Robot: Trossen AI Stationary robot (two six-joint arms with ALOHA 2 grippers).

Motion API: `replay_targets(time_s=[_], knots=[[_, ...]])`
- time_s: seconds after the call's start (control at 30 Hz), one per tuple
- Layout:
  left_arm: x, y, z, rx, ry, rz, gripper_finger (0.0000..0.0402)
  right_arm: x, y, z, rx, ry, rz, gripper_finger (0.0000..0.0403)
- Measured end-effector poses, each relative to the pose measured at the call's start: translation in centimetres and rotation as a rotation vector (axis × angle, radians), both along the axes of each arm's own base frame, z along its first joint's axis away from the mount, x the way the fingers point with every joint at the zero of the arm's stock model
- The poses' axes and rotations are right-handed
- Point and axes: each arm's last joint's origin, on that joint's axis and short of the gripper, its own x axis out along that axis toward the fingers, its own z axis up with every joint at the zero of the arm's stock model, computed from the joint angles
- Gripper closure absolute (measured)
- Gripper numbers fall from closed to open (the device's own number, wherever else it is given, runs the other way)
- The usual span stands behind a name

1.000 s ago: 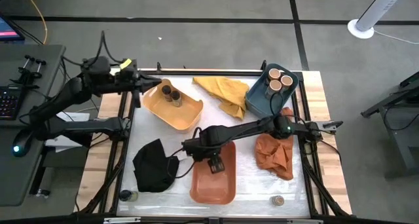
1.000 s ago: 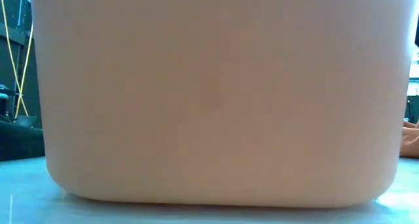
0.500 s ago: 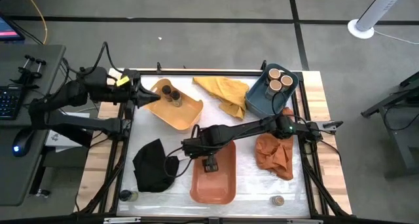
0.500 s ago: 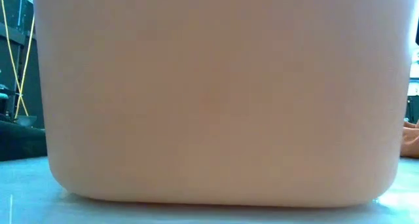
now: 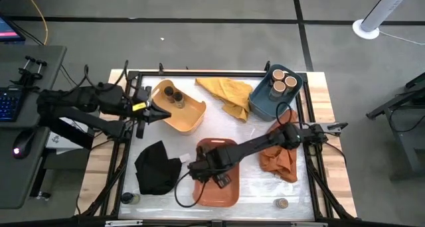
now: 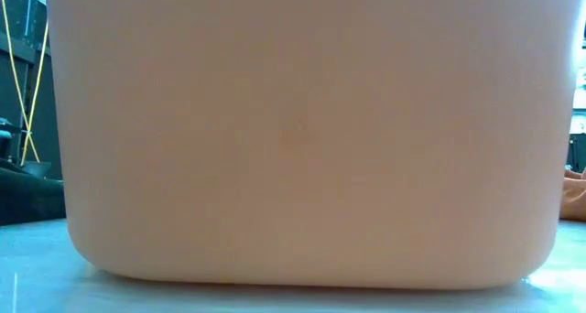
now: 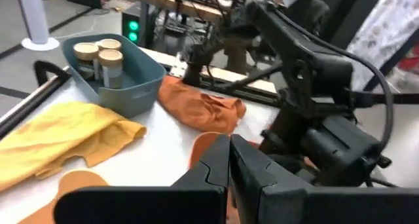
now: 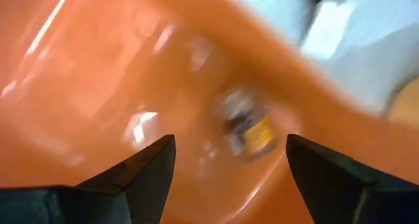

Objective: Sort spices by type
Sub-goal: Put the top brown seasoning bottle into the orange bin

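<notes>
The left gripper (image 5: 161, 113) is hovering at the table's left edge, just beside the yellow tub (image 5: 188, 118), its fingers (image 7: 219, 164) pressed together with nothing between them. Two dark jars (image 5: 174, 96) are standing inside that yellow tub, toward the far left corner of the table. A black cloth (image 5: 154, 167) is lying near the front left, and a small jar (image 5: 131, 198) is sitting at the front left corner itself.

At the middle of the front edge, the orange tub (image 5: 229, 190) is lying under the right gripper (image 5: 220, 179), which is hanging over its inside. In the right wrist view the fingers (image 8: 144, 171) are standing wide apart, holding nothing, and a small jar with a yellow label (image 8: 247, 126) is lying on the tub's floor between them.

A yellow cloth (image 5: 227, 94) is spreading along the far edge. To its right, the blue tub (image 5: 262, 102) is holding three tan-topped jars (image 5: 283, 80) at the far right corner. An orange cloth (image 5: 277, 157) is bunching near the right edge, and one more jar (image 5: 282, 203) is sitting at the front right.
</notes>
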Motion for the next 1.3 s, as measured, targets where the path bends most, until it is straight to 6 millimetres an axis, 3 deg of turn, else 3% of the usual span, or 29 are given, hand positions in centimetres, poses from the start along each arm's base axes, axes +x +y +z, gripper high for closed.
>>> replay_targets(time_s=[0.37, 0.73, 0.87, 1.03, 1.17, 1.3], knots=[[0.4, -1.5, -0.3, 0.052, 0.016, -0.101, 0.0402, 2.1, -2.9, -3.6, 0.016, 0.061, -0.079, 0.0116], [0.2, -1.4, -0.1, 0.051, -0.001, -0.061, 0.0402, 3.0, -2.0, -7.8, 0.011, 0.103, -0.064, 0.0117], [0.2, -1.4, -0.1, 0.035, 0.0, -0.044, 0.0402, 2.9, -1.7, -7.8, 0.007, 0.103, -0.063, 0.0137], [0.2, -1.4, -0.1, 0.039, -0.002, -0.025, 0.0402, 2.8, -1.7, -7.8, 0.007, 0.109, -0.098, 0.0213], [0.2, -1.3, -0.1, 0.05, -0.003, 0.001, 0.0401, 2.6, -1.7, -7.2, 0.053, 0.119, -0.159, 0.0214], [0.2, -1.3, -0.1, 0.056, -0.003, 0.004, 0.0402, 2.2, -1.8, -5.3, 0.082, 0.099, -0.187, 0.0214]])
